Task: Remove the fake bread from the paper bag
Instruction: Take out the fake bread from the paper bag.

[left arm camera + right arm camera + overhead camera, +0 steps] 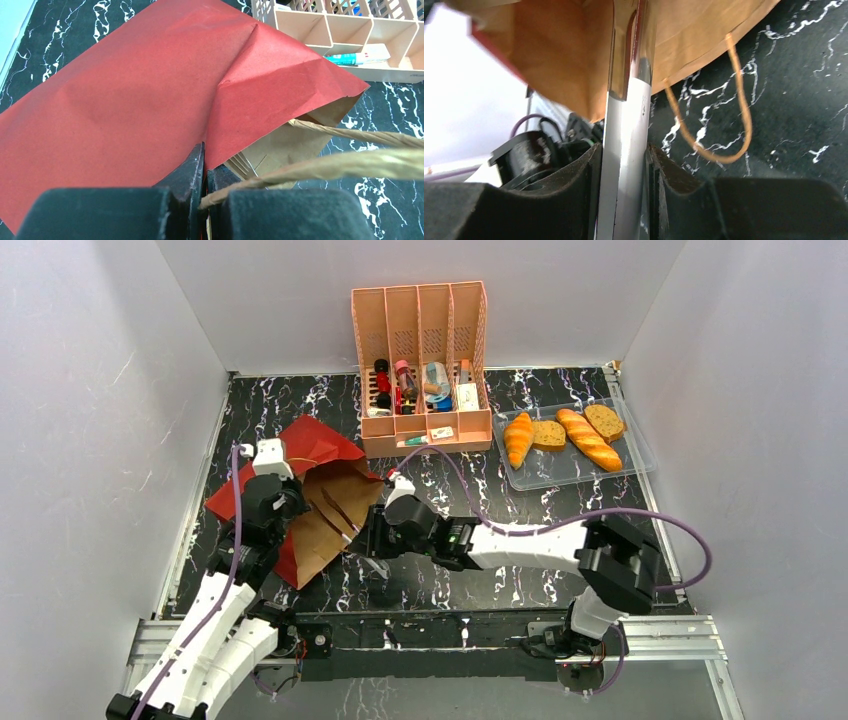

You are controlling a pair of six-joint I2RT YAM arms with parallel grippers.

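Black padded fingers of the left pincer [205,167] filled the bottom of the left wrist view, clenched on the paper bag [150,90]. A twisted handle cord [350,162] ran out from between them, and the red paper edge sat in the same pinch. The right pincer [624,165] was grasping a pair of shiny silvery tongs. Their upper end ran up against the bag's brown mouth. The bag's inside was hidden in every view, so whether any bread lay there could not be told.

From above, the bag lay on its side at the left of the worktop [450,585], with the right pincer at its opening. The fake bread [589,439] that showed, a croissant [518,438], a baguette and two brown slices [548,433], lay in a clear tray [630,455] at the far right. It was well apart from both pincers and near the pink organizer [420,320].
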